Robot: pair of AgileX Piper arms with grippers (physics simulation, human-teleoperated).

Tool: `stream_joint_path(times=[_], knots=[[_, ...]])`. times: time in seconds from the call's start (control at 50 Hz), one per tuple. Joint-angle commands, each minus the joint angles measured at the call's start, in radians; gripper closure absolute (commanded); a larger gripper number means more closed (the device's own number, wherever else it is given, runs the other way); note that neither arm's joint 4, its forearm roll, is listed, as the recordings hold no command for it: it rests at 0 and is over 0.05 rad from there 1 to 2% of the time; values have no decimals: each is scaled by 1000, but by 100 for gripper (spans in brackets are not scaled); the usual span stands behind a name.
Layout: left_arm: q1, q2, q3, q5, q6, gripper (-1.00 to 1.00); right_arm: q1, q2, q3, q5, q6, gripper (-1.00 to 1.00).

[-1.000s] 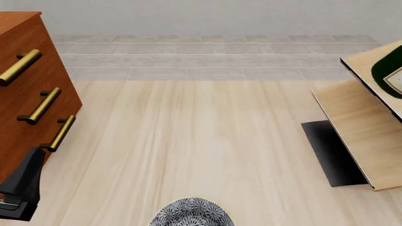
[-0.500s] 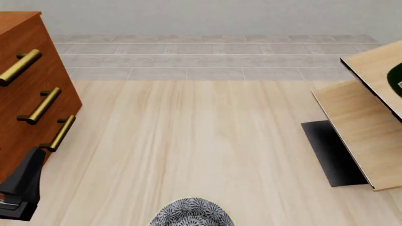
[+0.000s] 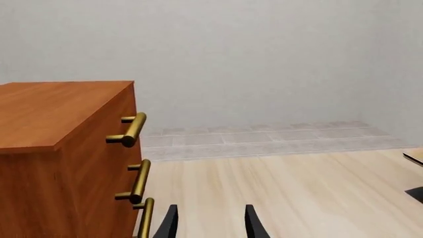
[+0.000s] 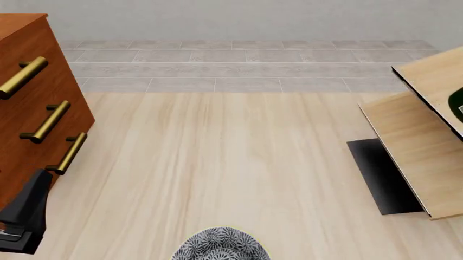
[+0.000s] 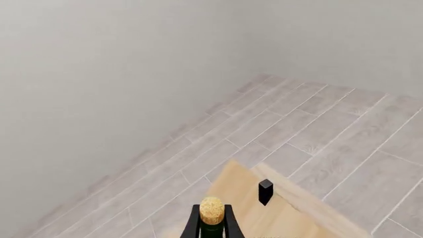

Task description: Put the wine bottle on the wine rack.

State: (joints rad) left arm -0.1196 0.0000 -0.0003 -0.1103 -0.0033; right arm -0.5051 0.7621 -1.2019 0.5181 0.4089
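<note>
Dark green glass marks the one wine bottle (image 4: pixel 458 102), of which the front view catches only a sliver at the right edge, lying against the upper panel of the wine rack (image 4: pixel 416 157). In the right wrist view its tan cork and neck (image 5: pixel 211 214) stand between the two dark fingers of the right claw (image 5: pixel 211 225), which flank the neck closely (clenched on it, by the look of it). Pale wood of the rack lies just beyond the cork there, with one small black block (image 5: pixel 265 191) on it.

That rack shows two slanted pale panels with thin dark edges and one black base plate on the desk (image 4: pixel 217 162).

Across the desk, well apart from the rack, stands one reddish-brown cabinet (image 4: pixel 29 103) with three brass bar handles (image 4: pixel 49 121). Beside its lower corner sits the left claw (image 3: pixel 210 224), its two dark fingers spread apart and holding nothing. At the near edge of the desk is one round, grey patterned object (image 4: pixel 219 245), partly cut off.
</note>
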Motion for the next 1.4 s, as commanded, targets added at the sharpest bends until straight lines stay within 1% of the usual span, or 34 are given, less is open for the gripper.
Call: stream_joint_path(times=[0.02,0.18,0.44,0.68,0.82,0.94,1.4], knots=[[-6,0,0,1,5,-100,-27,-5,59,-48,12,100],[-7,0,0,3,4,-100,-54,5,91,-76,15,100],[-5,0,0,5,2,-100,-90,24,103,-98,10,100],[-3,0,0,8,1,-100,-115,50,160,-154,13,100],[1,0,0,11,3,-100,-134,75,207,-207,18,100],[2,0,0,13,5,-100,-161,100,227,-239,21,100],[-1,0,0,14,9,-100,-220,169,298,-332,22,100]])
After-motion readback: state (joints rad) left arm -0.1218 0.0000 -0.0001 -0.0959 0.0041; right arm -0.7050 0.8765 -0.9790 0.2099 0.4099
